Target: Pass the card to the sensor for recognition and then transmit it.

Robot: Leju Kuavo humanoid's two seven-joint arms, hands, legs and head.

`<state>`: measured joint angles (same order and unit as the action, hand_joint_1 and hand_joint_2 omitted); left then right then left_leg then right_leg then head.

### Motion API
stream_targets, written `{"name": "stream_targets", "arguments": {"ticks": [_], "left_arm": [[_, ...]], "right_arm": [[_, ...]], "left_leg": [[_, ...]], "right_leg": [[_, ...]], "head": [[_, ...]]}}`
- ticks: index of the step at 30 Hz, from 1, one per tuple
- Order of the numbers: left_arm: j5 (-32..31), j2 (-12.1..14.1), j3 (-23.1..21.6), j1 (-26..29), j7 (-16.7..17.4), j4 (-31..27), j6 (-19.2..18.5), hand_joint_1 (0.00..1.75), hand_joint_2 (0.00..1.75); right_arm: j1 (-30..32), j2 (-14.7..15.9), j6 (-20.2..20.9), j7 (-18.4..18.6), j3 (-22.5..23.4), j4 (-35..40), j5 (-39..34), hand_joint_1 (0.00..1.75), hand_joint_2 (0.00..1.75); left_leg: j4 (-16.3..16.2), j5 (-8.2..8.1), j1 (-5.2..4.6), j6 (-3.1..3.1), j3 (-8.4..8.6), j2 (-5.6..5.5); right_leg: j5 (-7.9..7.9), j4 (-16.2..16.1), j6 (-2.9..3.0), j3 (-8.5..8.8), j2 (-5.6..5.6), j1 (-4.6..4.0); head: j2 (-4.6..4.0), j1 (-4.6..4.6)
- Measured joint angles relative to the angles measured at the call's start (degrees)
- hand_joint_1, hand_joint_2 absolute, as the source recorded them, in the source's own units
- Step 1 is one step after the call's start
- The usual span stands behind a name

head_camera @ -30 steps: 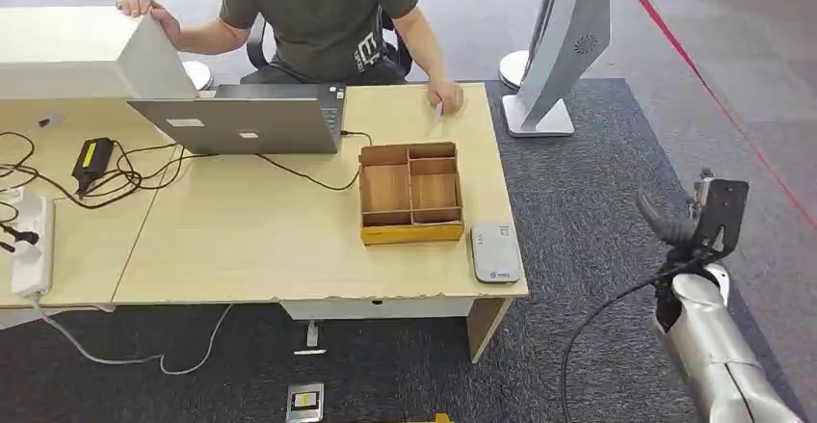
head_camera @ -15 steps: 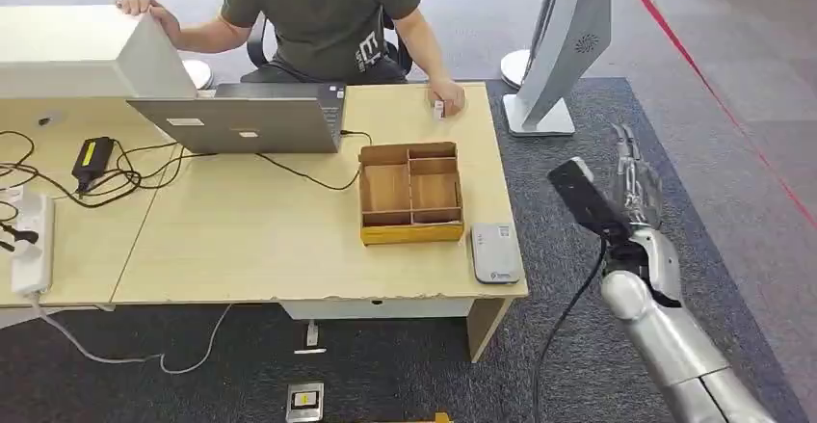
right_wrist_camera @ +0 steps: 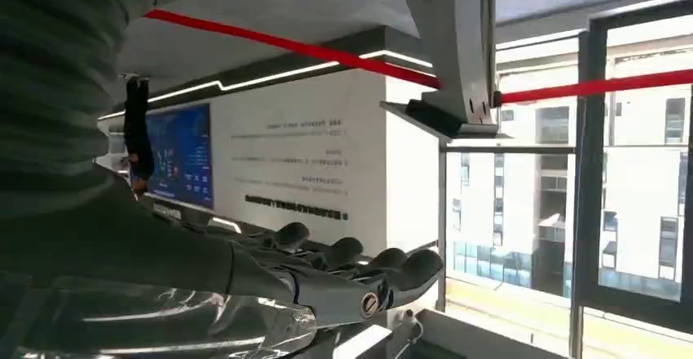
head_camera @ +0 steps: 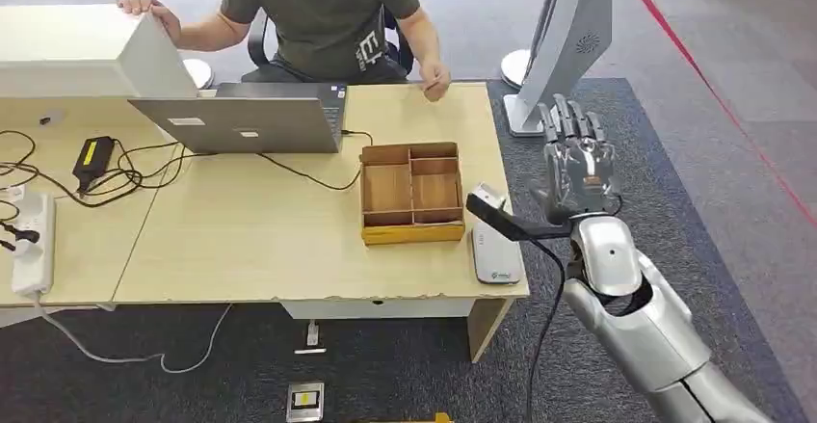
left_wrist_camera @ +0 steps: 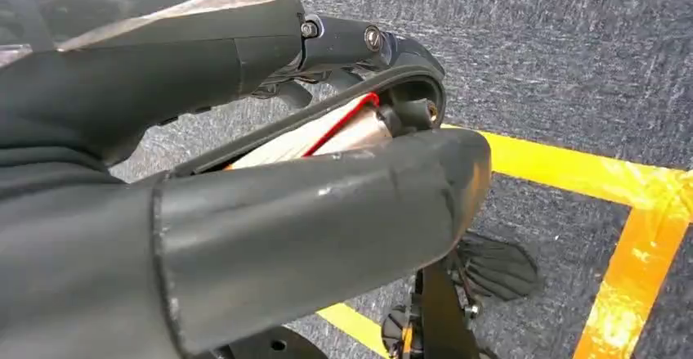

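Your right robot hand (head_camera: 576, 161) is raised with fingers spread, holding nothing; the card sits beyond it, with the person's hand (head_camera: 435, 80) across the worktop (head_camera: 250, 240).

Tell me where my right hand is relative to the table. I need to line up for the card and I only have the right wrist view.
Observer: In the head view your right hand is held up beyond the right edge of the table, fingers apart and pointing up, holding nothing.
Operator: Where is the sensor?
Observer: The grey card reader lies flat at the table's near right corner, just right of the wooden tray.
Operator: And the person?
Observer: The person sits at the far side, and one hand is near the table's far right corner. I cannot make out a card in it.
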<state>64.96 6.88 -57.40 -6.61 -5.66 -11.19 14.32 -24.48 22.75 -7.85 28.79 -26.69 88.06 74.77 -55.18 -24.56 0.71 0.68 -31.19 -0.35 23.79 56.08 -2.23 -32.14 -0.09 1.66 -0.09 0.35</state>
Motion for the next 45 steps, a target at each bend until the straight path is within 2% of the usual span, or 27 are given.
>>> {"name": "stream_targets", "arguments": {"ticks": [8,15,21,27,40,45], "left_arm": [[0.6,0.0,0.0,0.0,0.5,0.0,0.0,0.0,0.0],[1.7,0.0,0.0,-0.1,-0.8,0.0,0.1,0.0,0.0],[1.8,0.0,0.0,0.0,-0.1,0.0,-0.1,0.0,0.0],[1.5,0.0,0.0,0.0,0.5,0.0,-0.4,0.0,0.0],[1.3,0.0,0.0,0.2,0.9,0.0,-0.5,0.0,0.0],[0.7,0.0,0.0,0.2,0.6,0.0,-0.5,0.0,0.0]], "right_arm": [[-1.6,-0.6,2.8,-0.2,-1.9,0.1,1.0,0.0,1.75],[-7.1,-4.0,6.0,-0.2,-4.8,-4.5,0.8,0.0,1.75],[-11.7,-7.2,4.8,2.3,-6.7,-10.4,-7.4,0.0,1.75],[-12.7,-7.9,2.9,3.3,-7.5,-14.5,-10.6,0.0,1.75],[-12.8,-8.3,2.9,3.4,-8.1,-17.8,-11.5,0.0,1.75],[-12.8,-8.1,3.8,4.9,-8.3,-18.0,-12.0,0.0,1.75]], "left_leg": [[0.0,0.0,0.01,0.0,-0.04,0.0],[0.0,0.04,0.01,0.03,-0.04,0.01],[0.0,0.04,0.01,0.04,-0.04,0.01],[0.0,0.03,0.01,0.03,-0.06,0.0],[0.0,0.03,0.01,0.03,-0.04,0.0],[0.0,0.03,0.01,0.03,-0.03,0.01]], "right_leg": [[0.01,0.0,0.0,-0.02,0.0,-0.01],[-0.01,0.0,0.02,-0.03,0.01,-0.01],[-0.01,0.0,0.02,-0.04,0.01,-0.01],[-0.01,0.0,0.02,-0.05,0.01,-0.01],[-0.01,0.0,0.02,-0.05,0.01,-0.01],[-0.01,0.0,0.02,-0.06,0.01,-0.01]], "head": [[0.02,0.02],[0.0,0.02],[0.0,0.0],[0.0,0.02],[0.02,0.02],[0.0,0.0]]}}
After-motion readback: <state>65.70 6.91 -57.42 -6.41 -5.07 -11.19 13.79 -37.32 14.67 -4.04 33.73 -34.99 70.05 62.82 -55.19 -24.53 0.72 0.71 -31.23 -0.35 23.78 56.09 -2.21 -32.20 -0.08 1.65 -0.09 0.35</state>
